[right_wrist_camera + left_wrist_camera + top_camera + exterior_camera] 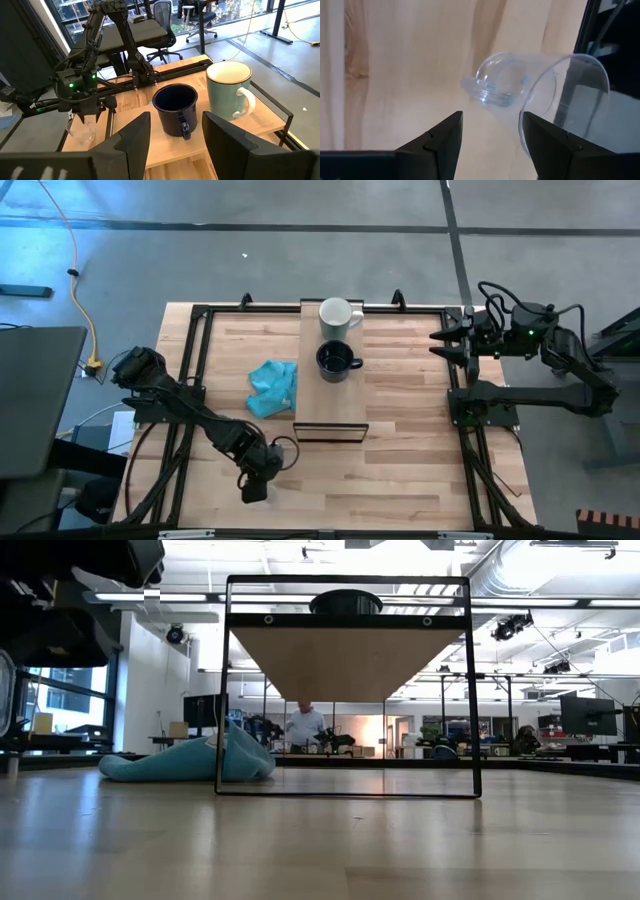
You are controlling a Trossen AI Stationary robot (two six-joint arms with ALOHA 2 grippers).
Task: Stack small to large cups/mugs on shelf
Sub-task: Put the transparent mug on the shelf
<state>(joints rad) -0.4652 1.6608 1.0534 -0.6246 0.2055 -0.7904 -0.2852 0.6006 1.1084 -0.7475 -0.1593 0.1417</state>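
The small clear glass cup [540,95] lies on its side on the tabletop near the front edge, left of the shelf's near end [285,448]. My left gripper [491,131] hangs open over it, pointing steeply down, one finger at the cup's rim and the other beside the cup. The black mug [337,361] and, behind it, the pale green mug [338,315] stand upright on the light wooden shelf [330,402]. At the table's far right, my right gripper [175,131] waits raised and open, with nothing between its fingers. My left gripper has one finger [547,140] in front of the glass cup's rim [592,67], and that finger hides the place where they meet. I cannot tell whether it touches the rim. The other finger stands clear of the cup's wall.
A teal cloth [273,388] lies crumpled on the table just left of the shelf. A black metal frame [190,340] runs round the tabletop. The shelf's thin black legs [222,690] stand on the wood. A person [303,726] is far off in the room behind.
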